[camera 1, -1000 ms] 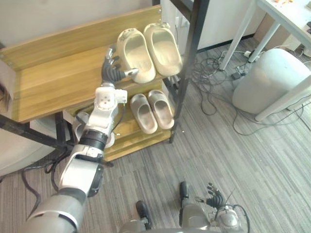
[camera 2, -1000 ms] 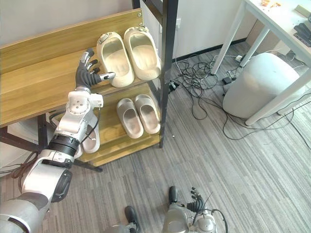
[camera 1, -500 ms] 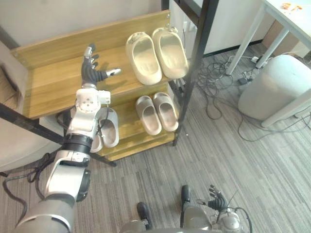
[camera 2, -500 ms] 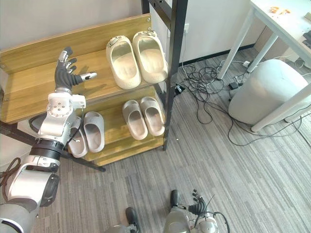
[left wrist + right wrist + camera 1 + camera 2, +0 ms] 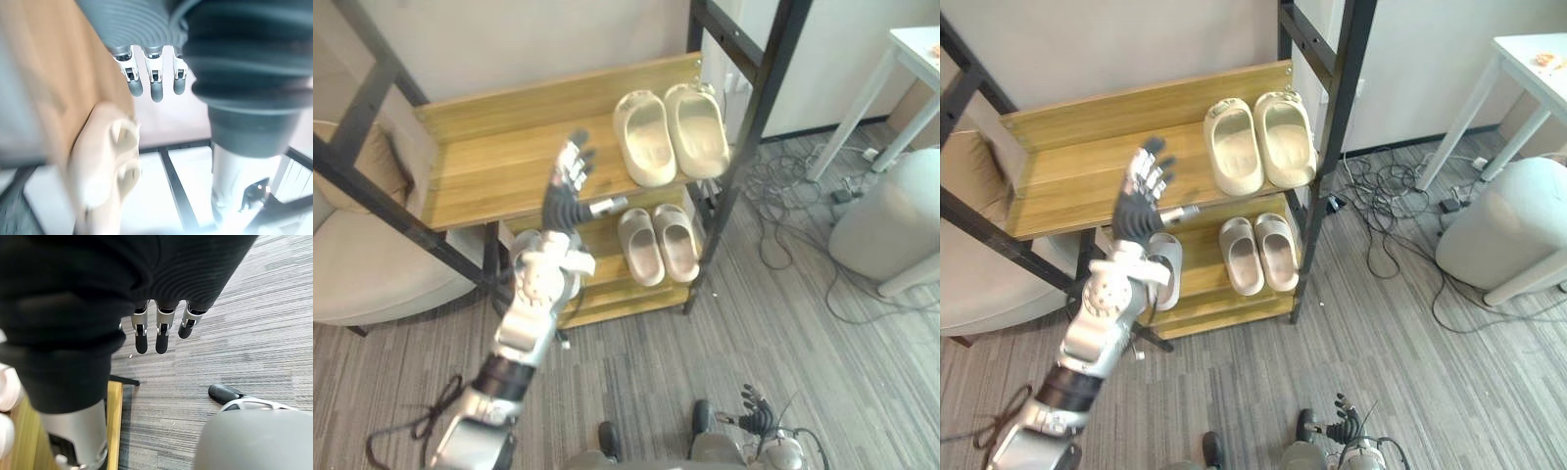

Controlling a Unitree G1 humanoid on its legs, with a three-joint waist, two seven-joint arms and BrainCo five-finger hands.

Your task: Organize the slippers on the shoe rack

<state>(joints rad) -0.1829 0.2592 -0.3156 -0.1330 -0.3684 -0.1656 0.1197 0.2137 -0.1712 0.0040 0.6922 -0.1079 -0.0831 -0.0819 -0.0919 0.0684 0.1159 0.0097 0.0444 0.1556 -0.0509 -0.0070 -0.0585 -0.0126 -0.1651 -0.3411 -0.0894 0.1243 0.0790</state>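
A pair of cream slippers [image 5: 671,132] stands side by side at the right end of the wooden rack's top shelf [image 5: 499,162]. On the lower shelf a smaller beige pair [image 5: 661,245] lies below them, and a pale grey slipper [image 5: 1165,269] lies further left. My left hand [image 5: 570,191] is raised in front of the rack, open with straight fingers, holding nothing, left of the cream pair and apart from it. The left wrist view shows its fingers [image 5: 154,81] with the cream slippers [image 5: 105,166] beyond. My right hand [image 5: 759,421] hangs low over the floor, its fingers [image 5: 156,333] straight and empty.
Black metal posts [image 5: 754,127] frame the rack on the right and left. A beige armchair [image 5: 372,264] stands at the left. A rounded grey bin [image 5: 891,235], a white table leg [image 5: 852,108] and loose cables [image 5: 773,186] are on the striped floor at the right.
My left hand has drawn back from beside the cream slippers, leftward then off the shelf's front, staying open and empty. The camera has shifted, so the rack sits further right.
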